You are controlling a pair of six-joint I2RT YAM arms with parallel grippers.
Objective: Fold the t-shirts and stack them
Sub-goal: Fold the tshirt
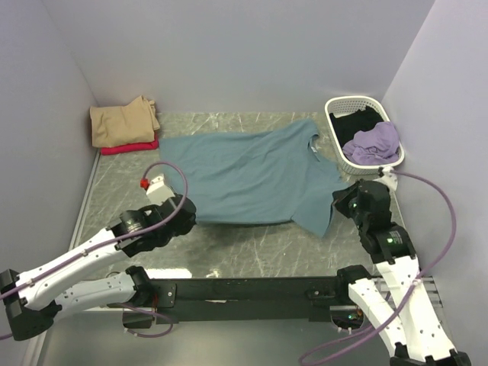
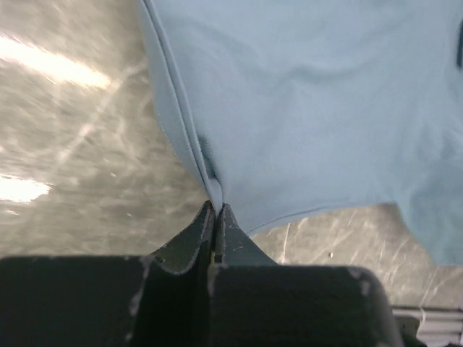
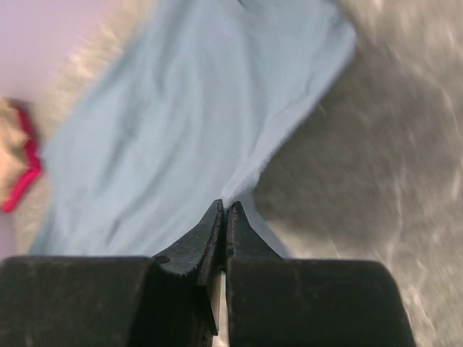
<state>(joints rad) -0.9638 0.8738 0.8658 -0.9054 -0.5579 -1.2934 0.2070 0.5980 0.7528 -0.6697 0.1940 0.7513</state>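
Clamped shut nearest: left gripper (image 2: 215,206) on the hem corner of the teal-blue t-shirt (image 1: 252,175), right gripper (image 3: 226,206) on its near sleeve. Spread flat beyond both, long axis left to right, neck toward the white basket (image 1: 333,131), each arm at its own end. Far left, folded tan t-shirt (image 1: 122,122) atop red t-shirt (image 1: 130,147); no readable writing.
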